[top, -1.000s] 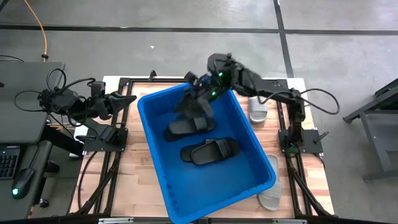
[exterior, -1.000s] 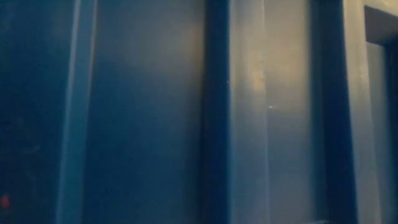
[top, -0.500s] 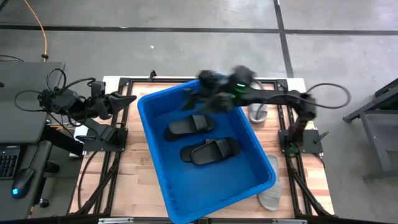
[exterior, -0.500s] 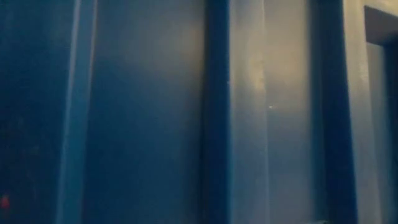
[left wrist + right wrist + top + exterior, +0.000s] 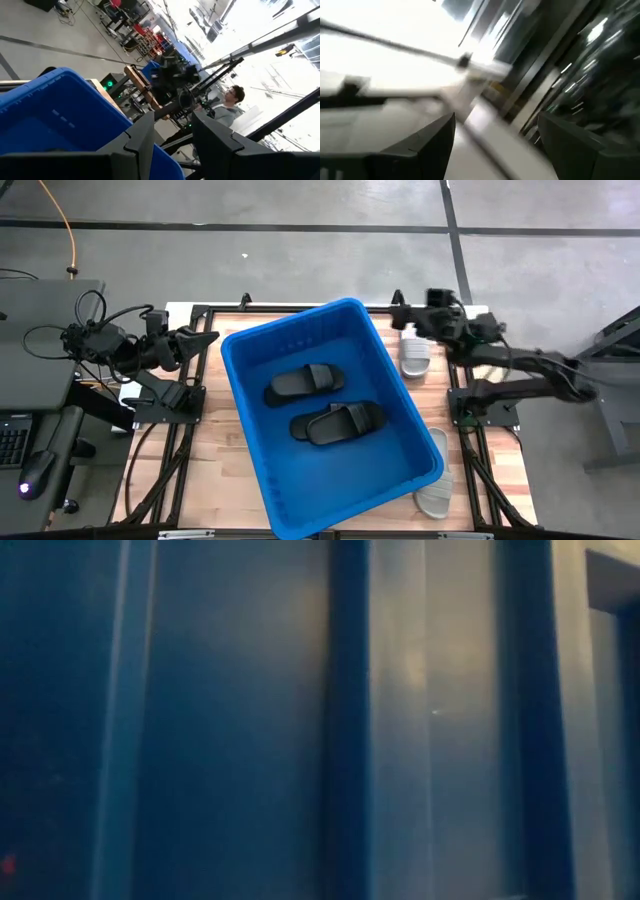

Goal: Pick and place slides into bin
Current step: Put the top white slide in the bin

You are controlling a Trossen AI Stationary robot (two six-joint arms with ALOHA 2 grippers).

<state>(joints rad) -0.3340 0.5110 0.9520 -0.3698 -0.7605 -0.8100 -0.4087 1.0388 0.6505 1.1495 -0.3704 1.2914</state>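
The blue bin (image 5: 325, 345) stands in the middle of the table, and its wall (image 5: 250, 720) fills the low view. Two black slides (image 5: 305, 380) (image 5: 338, 422) lie flat on its floor. A pale slide (image 5: 415, 358) lies on the table right of the bin, and another (image 5: 434, 500) lies by its near right corner. My right gripper (image 5: 403, 313) (image 5: 497, 140) hangs open and empty over the table's far right part, outside the bin. My left gripper (image 5: 210, 338) (image 5: 172, 135) waits, open and empty, left of the bin's far left corner.
The bin covers most of the wooden tabletop (image 5: 215, 450), leaving bare strips along its left and right sides. Black frame rails (image 5: 470, 470) run along the table's edges. A person (image 5: 232, 100) shows in the room beyond the table.
My right gripper has pulled back from above the bin's far end toward the table's right edge, tipping its fingers upward, and now stands outside the bin. Its fingers have stayed open. Both black slides have kept their places in the bin.
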